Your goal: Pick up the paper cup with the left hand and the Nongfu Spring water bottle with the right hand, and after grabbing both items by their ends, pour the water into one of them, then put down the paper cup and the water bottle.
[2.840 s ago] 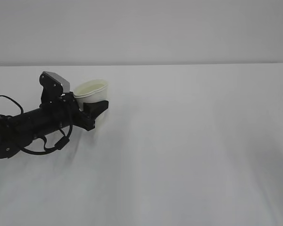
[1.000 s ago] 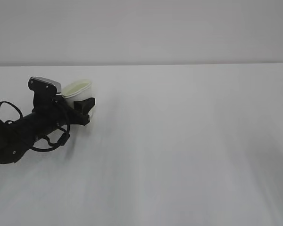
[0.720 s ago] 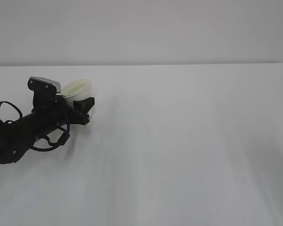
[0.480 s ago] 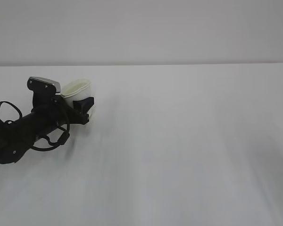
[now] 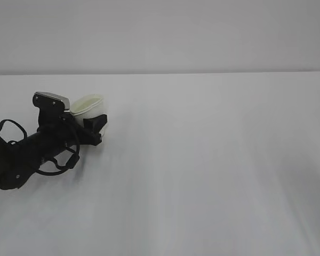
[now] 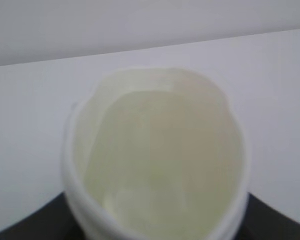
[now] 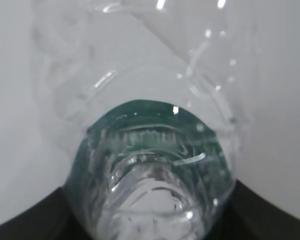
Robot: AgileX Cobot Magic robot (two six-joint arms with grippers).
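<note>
We are gripping the paper cup [image 5: 89, 105] in the left hand [image 5: 96, 124], its black jaws closed around the lower wall while the rolled rim stands clear above them. From the left wrist view the paper cup [image 6: 155, 160] is sitting tilted between the jaws, its mouth pressed slightly out of round, and its pale inside is showing a faint sheen that may be the water, though we cannot say how much. Outward from the cup, the white table [image 5: 213, 160] is spreading away bare to the right, and the cup is riding near the table's far left side, low over it; whether its base is touching the surface we cannot tell.

The right hand is lying outside the exterior view. In its wrist view the Nongfu Spring water bottle [image 7: 150, 165] is filling the frame between the dark jaw edges, so we are judging it held, green label near the camera, clear ribbed body pointing away.

As we read it, both pickups are done and the pour is probably done too. Setting down cup and bottle, then releasing, is what is remaining.
</note>
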